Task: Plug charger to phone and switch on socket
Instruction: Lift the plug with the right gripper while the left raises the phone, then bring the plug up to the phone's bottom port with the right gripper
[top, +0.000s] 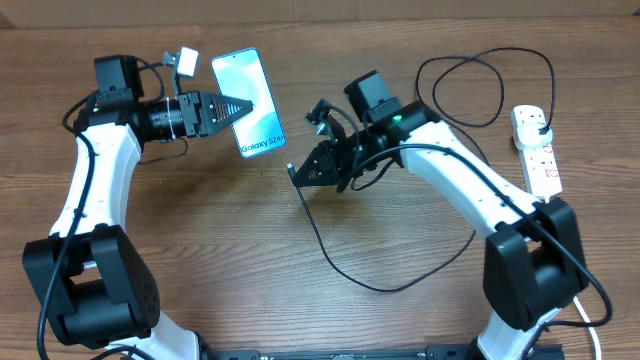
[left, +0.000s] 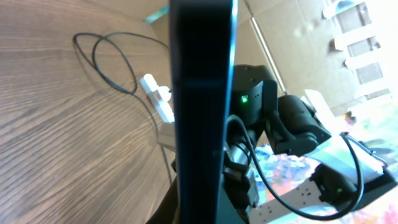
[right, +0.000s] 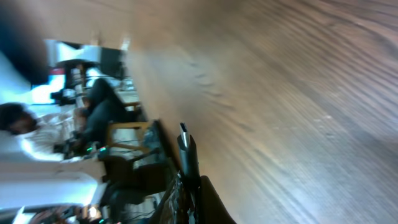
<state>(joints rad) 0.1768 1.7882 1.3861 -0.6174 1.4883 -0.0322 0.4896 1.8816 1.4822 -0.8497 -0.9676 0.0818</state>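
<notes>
Looks like the left gripper (top: 238, 108) is clamped on the phone's (top: 252, 100) edge and the right gripper (top: 298, 174) pinches the charger (right: 188, 152) tip near it, so any tilt could jam the connector; the socket (top: 540, 160) sits well apart.

a short open gap separates the phone (top: 262, 128), gripped by the left gripper (top: 243, 107), from the right gripper (top: 296, 174), which pinches the tip of the black cable (top: 340, 268). the cable loops over the table (top: 210, 230) below the right gripper and again far behind it. the table's left-centre is bare wood. the power strip (top: 538, 150) lies along the far right edge.
</notes>
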